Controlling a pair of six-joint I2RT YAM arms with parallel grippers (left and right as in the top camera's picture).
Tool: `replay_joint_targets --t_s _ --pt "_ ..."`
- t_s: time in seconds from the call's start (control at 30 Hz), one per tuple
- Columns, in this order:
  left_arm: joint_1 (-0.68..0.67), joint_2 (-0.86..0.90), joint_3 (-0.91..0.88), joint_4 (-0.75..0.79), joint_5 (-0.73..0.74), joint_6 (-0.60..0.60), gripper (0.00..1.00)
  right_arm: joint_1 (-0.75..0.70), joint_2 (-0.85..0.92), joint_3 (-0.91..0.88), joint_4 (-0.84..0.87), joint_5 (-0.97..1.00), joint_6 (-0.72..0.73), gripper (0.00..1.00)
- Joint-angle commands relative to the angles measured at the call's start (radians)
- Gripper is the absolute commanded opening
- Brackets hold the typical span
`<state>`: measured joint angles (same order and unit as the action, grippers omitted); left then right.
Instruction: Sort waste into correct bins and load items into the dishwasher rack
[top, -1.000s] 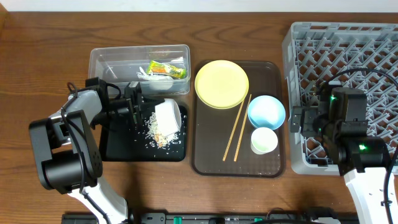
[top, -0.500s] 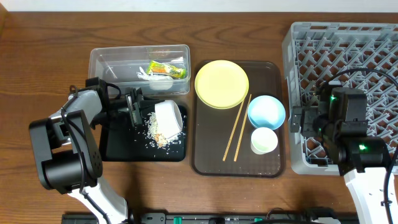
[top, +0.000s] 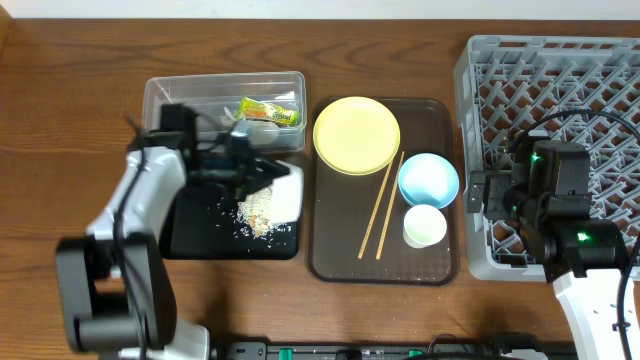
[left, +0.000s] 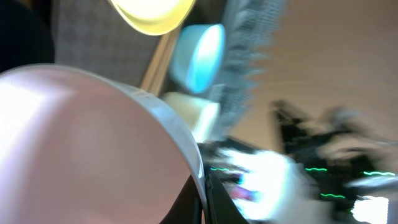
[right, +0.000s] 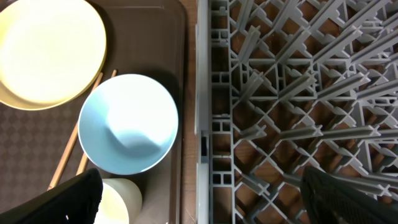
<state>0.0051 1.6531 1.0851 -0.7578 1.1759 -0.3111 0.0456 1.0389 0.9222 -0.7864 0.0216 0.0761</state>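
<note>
Presently, the left gripper (top: 246, 172) is clamped on the rim of the white bowl (top: 281, 190), which it holds tilted over the black tray (top: 200, 242), just left of the brown serving tray (top: 335, 250). Rice grains (top: 256, 214) lie heaped on the black tray beneath the bowl. The clear tub (top: 160, 95), up-left of the serving tray, contains the snack wrapper (top: 270, 112) and white scraps (top: 232, 122); the wrapper's print is too small to read. On the serving tray rest the yellow plate (top: 356, 135), blue bowl (top: 428, 180), cup (top: 425, 226) and chopsticks (top: 382, 205). The right gripper (right: 200, 177), fingers spread wide and empty, hovers over the left wall of the rack (top: 560, 70), just right of the serving tray.
</note>
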Motion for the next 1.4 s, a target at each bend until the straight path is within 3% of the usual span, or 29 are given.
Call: replay_joint_targets --t_s 0.0,0.33,0.5,0.6,0.83,0.9,1.03,1.2,1.37 --pt "-0.125 -0.08 0.025 0.029 -0.376 0.038 0.06 0.005 0.0 0.019 0.001 -0.003 0.013 0.99" --pt "-0.57 -0.055 0.025 0.313 -0.824 0.037 0.06 0.006 0.0 0.019 0.004 -0.003 0.013 0.99" --pt "-0.707 0.01 0.025 0.37 -0.985 0.036 0.09 0.006 0.0 0.019 0.004 -0.003 0.013 0.99" --pt "-0.744 0.05 0.025 0.389 -0.988 0.037 0.15 0.006 0.0 0.019 0.004 -0.003 0.013 0.99" --pt "-0.752 0.071 0.026 0.404 -1.016 0.038 0.17 0.006 0.0 0.019 0.004 -0.003 0.013 0.99" --pt "-0.752 0.053 0.031 0.404 -1.013 0.038 0.32 0.005 0.0 0.019 0.004 -0.003 0.013 0.99" --pt "-0.752 -0.014 0.047 0.409 -0.976 0.037 0.41 0.006 0.0 0.019 0.004 -0.003 0.013 0.99" --pt "-0.764 -0.06 0.047 0.481 -0.853 0.037 0.45 0.006 0.0 0.019 0.005 -0.003 0.013 0.99" --pt "-0.811 -0.014 0.046 0.499 -0.848 0.036 0.46 0.006 0.0 0.019 0.004 -0.003 0.013 0.99"
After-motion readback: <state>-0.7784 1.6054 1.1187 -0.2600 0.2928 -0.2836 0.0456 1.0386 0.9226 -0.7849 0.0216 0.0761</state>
